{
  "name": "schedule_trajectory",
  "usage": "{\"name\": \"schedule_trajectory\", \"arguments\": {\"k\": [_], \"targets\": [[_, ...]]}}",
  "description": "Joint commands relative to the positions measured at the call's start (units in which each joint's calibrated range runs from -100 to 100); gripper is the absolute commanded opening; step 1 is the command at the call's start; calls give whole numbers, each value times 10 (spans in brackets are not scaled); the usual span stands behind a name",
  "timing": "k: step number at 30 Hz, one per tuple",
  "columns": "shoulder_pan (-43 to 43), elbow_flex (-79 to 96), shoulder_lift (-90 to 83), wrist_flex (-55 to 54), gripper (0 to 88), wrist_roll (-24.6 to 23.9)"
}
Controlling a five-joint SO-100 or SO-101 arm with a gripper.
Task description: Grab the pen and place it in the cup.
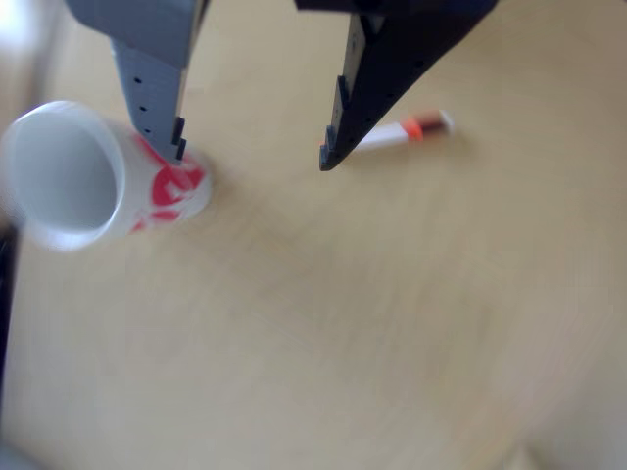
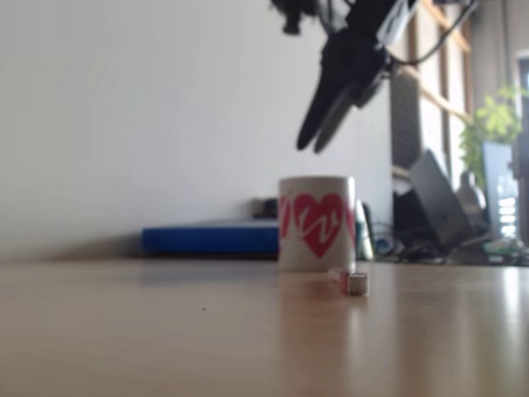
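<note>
Fixed view shows the pen (image 2: 354, 282) lying flat on the wooden table (image 2: 165, 331), end on to the camera, just in front of the cup (image 2: 318, 222) and a little to its right. The two do not touch. In the other view the pen (image 1: 411, 131) lies well off to the right of the cup (image 1: 88, 176), with its orange band near the right end and its left part hidden behind the dark finger (image 1: 338, 147). The cup stands upright, white with red hearts. The gripper (image 2: 307, 145) hangs in the air above the cup. Its fingers are spread apart and hold nothing. Behind the cup in the fixed view lies a flat blue thing (image 2: 207, 240) by the white wall (image 2: 124, 107)
</note>
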Motion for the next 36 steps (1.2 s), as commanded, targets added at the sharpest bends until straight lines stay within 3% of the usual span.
{"name": "schedule_trajectory", "arguments": {"k": [1, 6, 8, 21, 36], "targets": [[-4, -50, 14, 82, 332, 133], [-6, -121, 112, 206, 305, 254], [-13, -143, 168, 247, 293, 274], [-83, -278, 407, 288, 301, 278], [-88, -420, 483, 329, 302, 291]]}}
